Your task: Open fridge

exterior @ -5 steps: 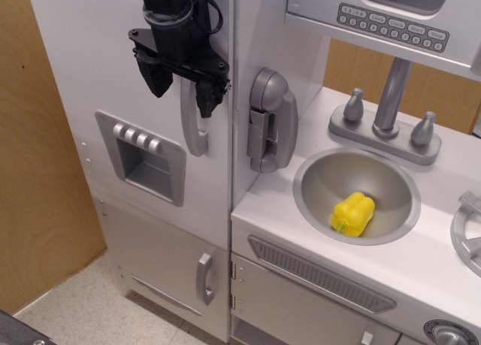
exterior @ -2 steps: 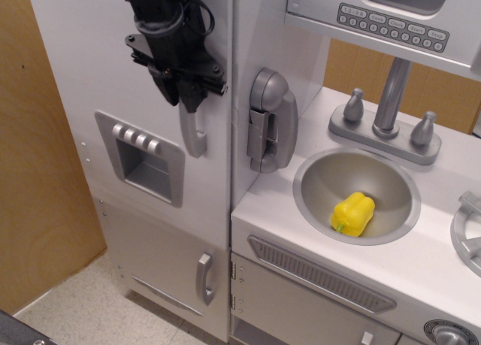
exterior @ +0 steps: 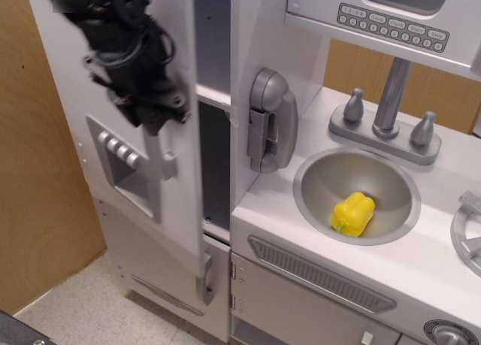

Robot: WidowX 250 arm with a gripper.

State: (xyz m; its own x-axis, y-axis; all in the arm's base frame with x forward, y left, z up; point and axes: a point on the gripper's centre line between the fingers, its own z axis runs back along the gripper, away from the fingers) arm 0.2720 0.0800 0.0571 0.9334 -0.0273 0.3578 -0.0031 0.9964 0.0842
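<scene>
The tall silver-white fridge (exterior: 71, 97) stands at the left. Its large upper door (exterior: 176, 210) is swung partly open, with a dark gap and a white shelf (exterior: 213, 97) showing inside. The recessed dispenser (exterior: 124, 164) with its buttons faces left of me. My black gripper (exterior: 152, 119), blurred by motion, is shut on the door's vertical grey handle (exterior: 158, 153), whose lower end shows below the fingers.
The smaller lower door with a short handle (exterior: 204, 276) is closed. A grey toy phone (exterior: 269, 119) hangs on the fridge's side wall. A sink (exterior: 319, 183) holds a yellow pepper (exterior: 352, 213). A faucet (exterior: 391, 97), oven vent grille (exterior: 323, 276) and wooden panel (exterior: 37, 172) are nearby.
The gripper closed on the handle and moved left and outward. The large door swung from closed to partly open, exposing the interior.
</scene>
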